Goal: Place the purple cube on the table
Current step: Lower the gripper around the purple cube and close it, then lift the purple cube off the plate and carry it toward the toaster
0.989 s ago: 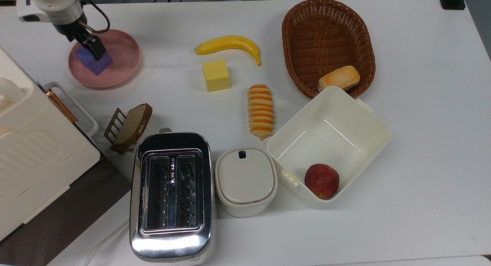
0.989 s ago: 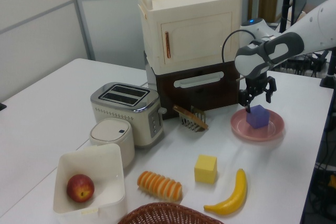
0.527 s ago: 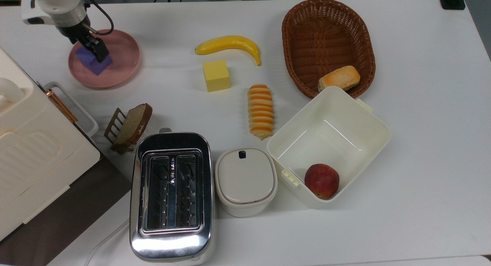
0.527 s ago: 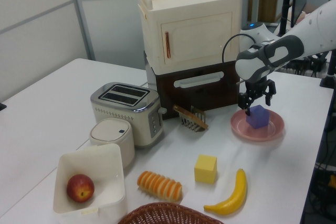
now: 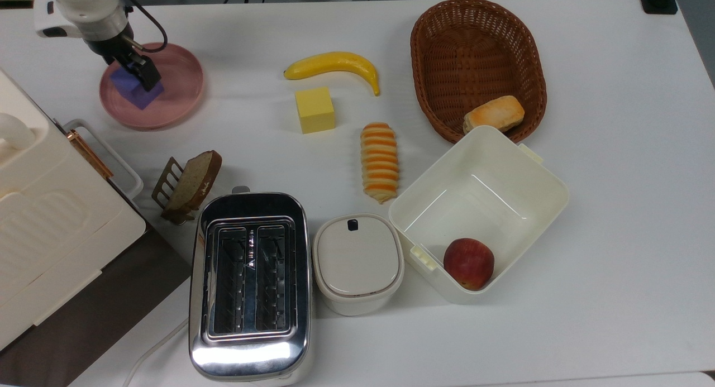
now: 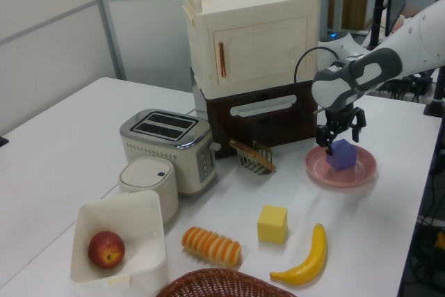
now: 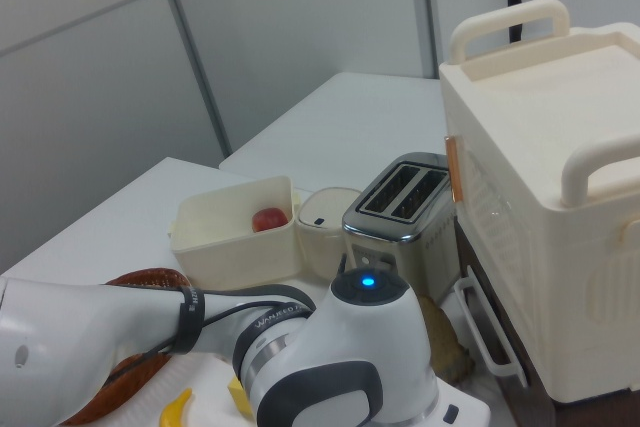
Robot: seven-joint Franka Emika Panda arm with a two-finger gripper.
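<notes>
Purple cube (image 5: 136,90) sits on the pink plate (image 5: 177,96), near the top view's upper left corner of the table (image 5: 614,208). The gripper (image 5: 138,74) hangs directly over the cube, its dark fingers (image 6: 325,135) straddling it from either side in the left view; they are fully open and stand clear of its faces. In the top view, a banana (image 5: 333,65) and yellow cube (image 5: 314,109) lie well to the plate's right, with a striped bread roll (image 5: 379,161) below them. A toaster (image 5: 249,283) stands at the top view's lower edge, beside a white tub (image 5: 525,169) holding an apple (image 5: 468,263).
</notes>
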